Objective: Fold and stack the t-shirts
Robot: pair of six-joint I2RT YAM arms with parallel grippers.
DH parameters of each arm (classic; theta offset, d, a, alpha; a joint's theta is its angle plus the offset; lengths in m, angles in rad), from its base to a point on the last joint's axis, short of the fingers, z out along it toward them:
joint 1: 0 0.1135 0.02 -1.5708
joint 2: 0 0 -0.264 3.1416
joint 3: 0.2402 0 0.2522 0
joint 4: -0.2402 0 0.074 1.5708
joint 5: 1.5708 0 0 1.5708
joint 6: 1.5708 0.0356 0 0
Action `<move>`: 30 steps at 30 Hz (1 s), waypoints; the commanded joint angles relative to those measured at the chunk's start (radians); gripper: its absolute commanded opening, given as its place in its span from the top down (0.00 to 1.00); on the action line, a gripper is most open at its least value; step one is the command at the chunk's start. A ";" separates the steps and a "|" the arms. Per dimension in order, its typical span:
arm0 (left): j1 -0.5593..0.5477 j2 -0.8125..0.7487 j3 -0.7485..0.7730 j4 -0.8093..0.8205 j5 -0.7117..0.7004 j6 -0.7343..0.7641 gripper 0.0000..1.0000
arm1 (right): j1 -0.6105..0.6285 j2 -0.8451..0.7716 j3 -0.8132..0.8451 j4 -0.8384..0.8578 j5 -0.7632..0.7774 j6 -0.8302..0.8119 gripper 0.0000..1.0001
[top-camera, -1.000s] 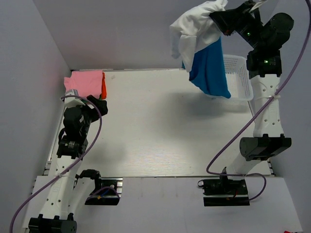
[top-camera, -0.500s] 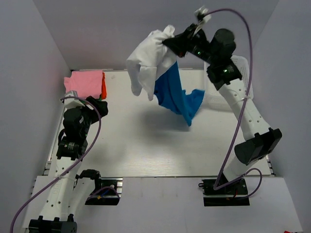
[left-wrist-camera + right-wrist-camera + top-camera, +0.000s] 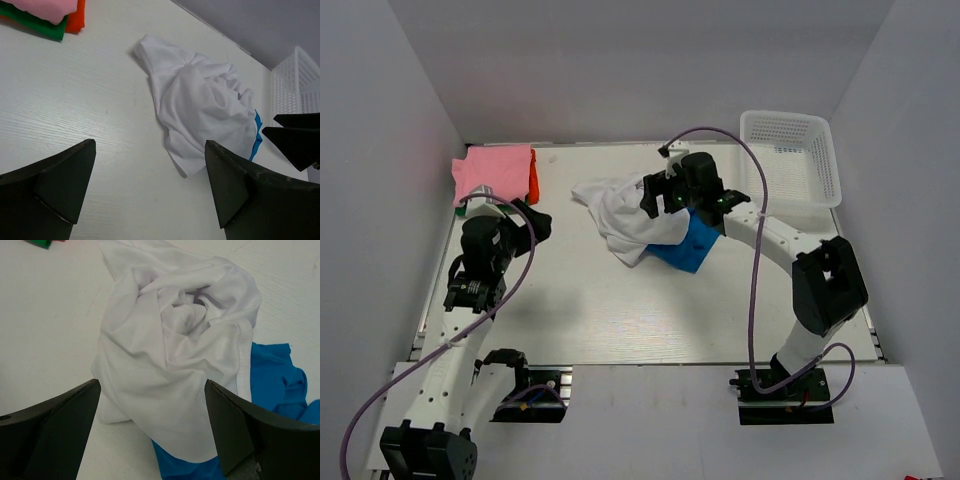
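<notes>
Flagging the main risk: the white shirt (image 3: 170,355) and blue shirt (image 3: 280,380) lie as one crumpled heap directly under the right gripper (image 3: 660,195), white on top, blue poking out from under it on the side toward the basket (image 3: 790,130). The right gripper is spread wide with nothing between its fingers, hovering just above the white cloth. A deep pinch straight down could, I reckon, catch both layers, so the blue comes up with the white and neither can be spread flat. The white shirt is bunched, folds twisted into its middle. I can't pick out a collar, hem or sleeve for sure, so grabbing a random ridge likely lifts a knot instead of an edge. The left gripper (image 3: 150,150) is also wide open and empty, well apart from the heap, which sits ahead of it and to its right. If it goes in for a second corner while the right one is over the pile, the arms could crowd each other. The folded stack, pink shirt (image 3: 495,170) on top with green shirt (image 3: 35,22) and orange shirt (image 3: 533,178) under it, sits ahead-left of the left gripper and near it; a wide swing could knock it out of square. The heap is on bare table (image 3: 620,310), so dragging may just roll it tighter.
</notes>
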 commanded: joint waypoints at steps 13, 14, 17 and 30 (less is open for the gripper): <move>-0.006 0.140 -0.074 0.149 0.195 0.113 0.00 | -0.021 -0.230 -0.280 -0.166 0.387 -0.206 0.10; -0.006 0.153 -0.074 0.150 0.204 0.122 0.00 | -0.018 -0.243 -0.305 -0.172 0.308 -0.232 0.10; 0.003 0.202 -0.065 0.150 0.204 0.122 0.00 | -0.021 -0.234 -0.323 -0.145 0.206 -0.191 0.10; 0.003 0.239 -0.074 0.139 0.192 0.132 0.00 | -0.021 0.089 -0.242 -0.068 0.289 -0.019 0.18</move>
